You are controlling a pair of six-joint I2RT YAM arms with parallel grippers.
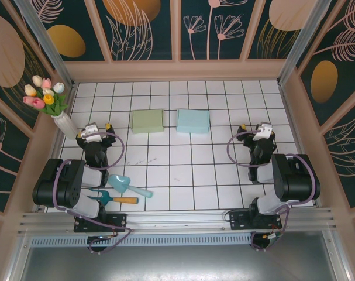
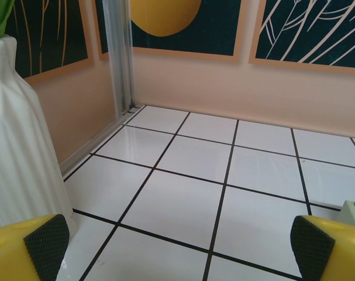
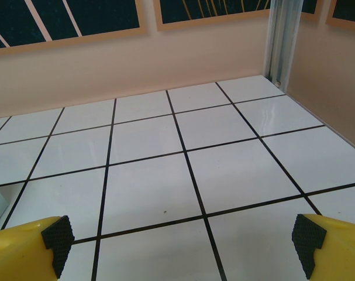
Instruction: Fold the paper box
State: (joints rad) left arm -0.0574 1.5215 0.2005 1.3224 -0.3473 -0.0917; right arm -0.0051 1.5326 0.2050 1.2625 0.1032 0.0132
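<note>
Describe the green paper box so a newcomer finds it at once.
Find the white vase of tulips at the left edge of the tiled table. Going right, the first flat box is the green paper box. Its same-shaped neighbour, the blue box, lies further right.

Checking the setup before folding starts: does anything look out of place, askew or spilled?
Nothing spilled or damaged. The green box and blue box lie flat, square to the tiles; the vase stands upright. Only the teal trowel and orange-handled tool, lying by the left arm's base, seem foreign to the job.
</note>
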